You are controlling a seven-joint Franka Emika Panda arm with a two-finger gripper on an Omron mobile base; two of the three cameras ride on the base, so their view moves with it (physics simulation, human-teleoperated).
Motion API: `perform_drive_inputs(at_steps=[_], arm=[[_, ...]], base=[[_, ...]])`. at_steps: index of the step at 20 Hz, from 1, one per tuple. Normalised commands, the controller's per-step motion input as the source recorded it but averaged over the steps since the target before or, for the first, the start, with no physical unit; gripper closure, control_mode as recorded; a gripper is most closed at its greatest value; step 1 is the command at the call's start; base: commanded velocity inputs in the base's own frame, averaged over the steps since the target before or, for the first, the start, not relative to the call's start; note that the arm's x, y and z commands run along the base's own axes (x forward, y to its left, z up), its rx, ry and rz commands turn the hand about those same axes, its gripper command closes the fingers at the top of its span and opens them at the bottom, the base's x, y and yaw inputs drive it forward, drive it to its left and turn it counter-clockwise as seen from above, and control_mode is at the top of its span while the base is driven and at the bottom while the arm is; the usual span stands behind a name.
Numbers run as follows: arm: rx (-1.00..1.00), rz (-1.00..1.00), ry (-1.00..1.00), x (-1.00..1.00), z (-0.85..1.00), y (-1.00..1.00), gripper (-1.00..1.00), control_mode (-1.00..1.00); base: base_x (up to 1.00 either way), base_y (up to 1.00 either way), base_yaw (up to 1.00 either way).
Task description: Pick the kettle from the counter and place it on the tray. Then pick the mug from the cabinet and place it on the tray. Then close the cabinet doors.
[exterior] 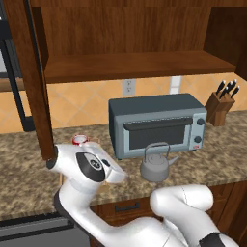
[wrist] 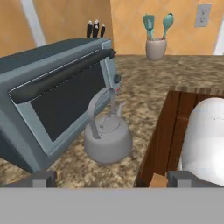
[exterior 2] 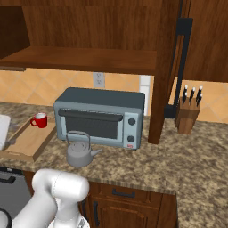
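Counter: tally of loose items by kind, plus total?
Kettle: 1
Mug: 1
Tray: 1
Toaster oven: 1
Knife block: 1
Utensil holder: 1
Total: 6

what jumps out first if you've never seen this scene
The grey toaster oven sits mid-counter, with the small kettle standing right in front of it. A red mug already rests on the wooden tray to the left, under the open cabinet.
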Motion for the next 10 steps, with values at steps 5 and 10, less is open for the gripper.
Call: perform_drive_inputs(at_steps=[5, 10], arm=[[0.00, -0.21, 0.00, -0.51, 0.40, -0.61, -1.00, -1.00], [0.00, -0.14, 0.00, -0.18, 0.31, -0.68, -1.00, -1.00]], base=[[0.00, 0.00, 0.00], [0.00, 0.00, 0.00]])
